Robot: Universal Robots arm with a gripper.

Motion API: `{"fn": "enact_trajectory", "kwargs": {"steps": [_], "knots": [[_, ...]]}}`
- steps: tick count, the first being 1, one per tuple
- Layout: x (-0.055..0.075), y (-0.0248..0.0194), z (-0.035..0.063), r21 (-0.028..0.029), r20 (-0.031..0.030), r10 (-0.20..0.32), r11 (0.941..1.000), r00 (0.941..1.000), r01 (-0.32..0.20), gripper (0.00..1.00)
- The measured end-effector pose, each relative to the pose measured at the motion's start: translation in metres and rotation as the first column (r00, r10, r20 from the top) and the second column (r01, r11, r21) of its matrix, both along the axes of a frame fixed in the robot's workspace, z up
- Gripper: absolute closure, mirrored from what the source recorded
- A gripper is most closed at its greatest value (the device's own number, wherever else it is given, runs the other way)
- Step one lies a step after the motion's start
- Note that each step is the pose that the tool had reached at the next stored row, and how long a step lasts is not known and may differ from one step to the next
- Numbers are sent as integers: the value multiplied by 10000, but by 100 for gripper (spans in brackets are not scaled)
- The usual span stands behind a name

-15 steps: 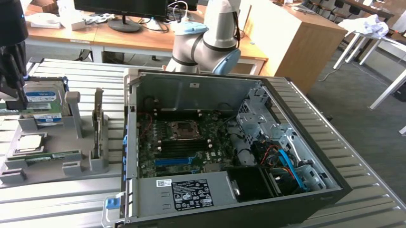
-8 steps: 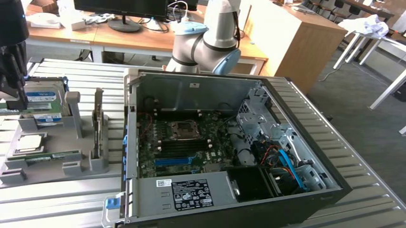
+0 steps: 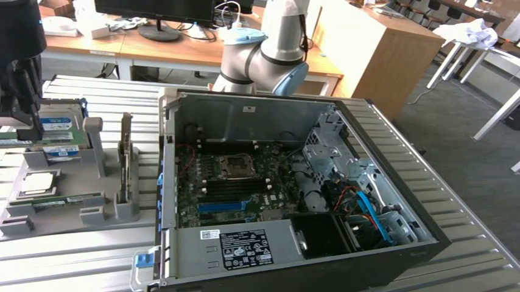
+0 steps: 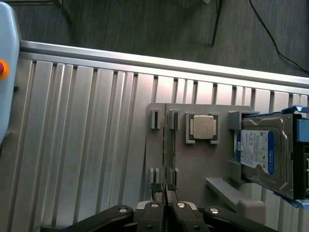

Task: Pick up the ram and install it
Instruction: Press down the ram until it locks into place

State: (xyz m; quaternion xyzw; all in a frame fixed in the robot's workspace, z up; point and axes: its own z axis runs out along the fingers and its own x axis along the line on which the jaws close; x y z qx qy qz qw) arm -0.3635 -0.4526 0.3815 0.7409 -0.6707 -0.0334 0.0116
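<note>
Exterior view: the ram (image 3: 69,200), a thin green stick, is held in the gripper above the grey holder tray (image 3: 61,219), left of the open computer case (image 3: 284,182).

Wrist view: the gripper (image 4: 165,205) is pinched together on the ram's (image 4: 167,150) narrow edge, beside the hard drive (image 4: 263,152).

I work in an office-style robotics lab: wooden office tables (image 3: 162,45) carrying a monitor (image 3: 154,9) stand behind my ribbed metal desk (image 3: 89,255), grey carpet (image 3: 479,164) covers the floor, and an opened computer case (image 3: 301,188) sits beside a grey parts fixture (image 3: 65,201).
</note>
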Motion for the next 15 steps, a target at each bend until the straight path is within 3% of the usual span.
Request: {"fn": "enact_trajectory", "kwargs": {"steps": [15], "knots": [[171, 0, 0, -25, 0, -1, 10000, 10000, 1, 88]]}}
